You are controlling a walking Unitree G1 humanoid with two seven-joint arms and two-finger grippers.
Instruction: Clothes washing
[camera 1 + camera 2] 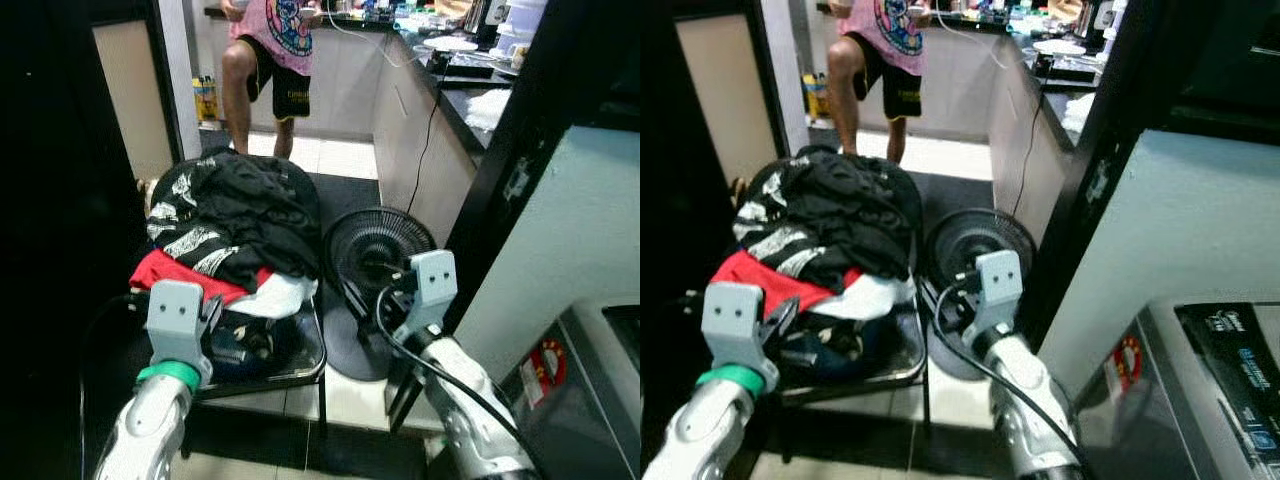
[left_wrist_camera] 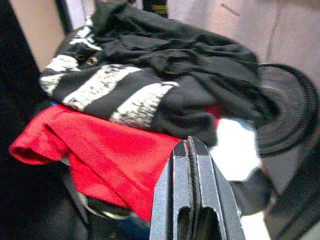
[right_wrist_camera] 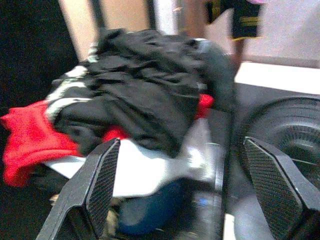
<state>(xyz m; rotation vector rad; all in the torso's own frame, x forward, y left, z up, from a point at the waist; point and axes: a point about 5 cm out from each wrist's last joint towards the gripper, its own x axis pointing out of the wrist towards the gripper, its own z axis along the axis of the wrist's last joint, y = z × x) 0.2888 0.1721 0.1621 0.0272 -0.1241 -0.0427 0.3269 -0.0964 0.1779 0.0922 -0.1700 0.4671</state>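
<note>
- Right now our left gripper (image 2: 192, 150) has its jaws pressed together, empty, hovering by the red garment (image 2: 107, 150).
- Our right gripper (image 3: 192, 187) gapes wide, facing the clothes pile (image 1: 225, 225).
- A floor fan (image 1: 375, 250) sits just beside the pile; a person (image 1: 270, 60) stands beyond.

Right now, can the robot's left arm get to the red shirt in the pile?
Probably yes. The left gripper, fingers shut, points straight at the red shirt with nothing between them. The black striped garment lies over part of it, but the near red edge is bare.
</note>
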